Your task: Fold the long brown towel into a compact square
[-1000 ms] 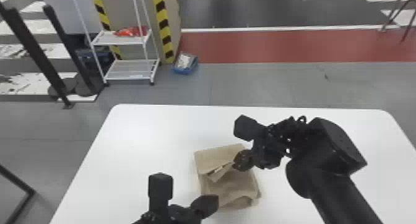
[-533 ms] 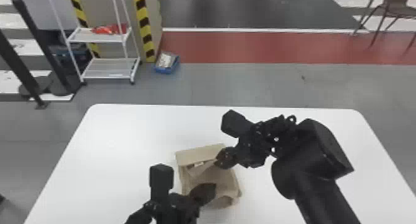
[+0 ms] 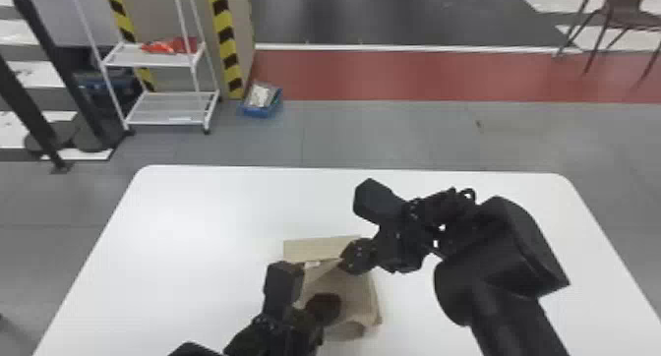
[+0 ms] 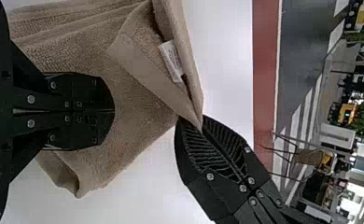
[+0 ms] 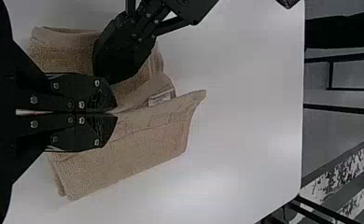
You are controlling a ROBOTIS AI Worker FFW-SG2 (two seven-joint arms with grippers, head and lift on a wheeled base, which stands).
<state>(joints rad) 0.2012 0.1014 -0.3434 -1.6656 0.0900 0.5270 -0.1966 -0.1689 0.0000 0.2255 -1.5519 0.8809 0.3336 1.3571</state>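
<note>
"Head view first: where's the brown towel point(image 3: 354, 292), and how far along is it?"

"It's on the white table point(image 3: 196, 232), between and beneath the two grippers. I'd call it well along: the length is already down to a small layered bundle, though not a neat square"

"What's the right gripper point(image 5: 115, 113) doing?"

"Its fingers are together, clamped on the towel at the corner of a slanting flap. The left wrist view shows that pinch clearly, with the white label point(image 4: 172, 60) exposed beside the folded edge"

"And the left gripper point(image 4: 114, 112)?"

"Fingers together too, over the bundle. I can't tell whether the tips press on it, and I see no cloth pinched between them"

"So what's left?"

"Layers splay apart at the edges, and one panel juts out past the rest on the far side. My guess is that the flap needs laying over, then the corners lining up and the whole thing patting flat. Let go too soon and that flap may spring back crooked"
</note>
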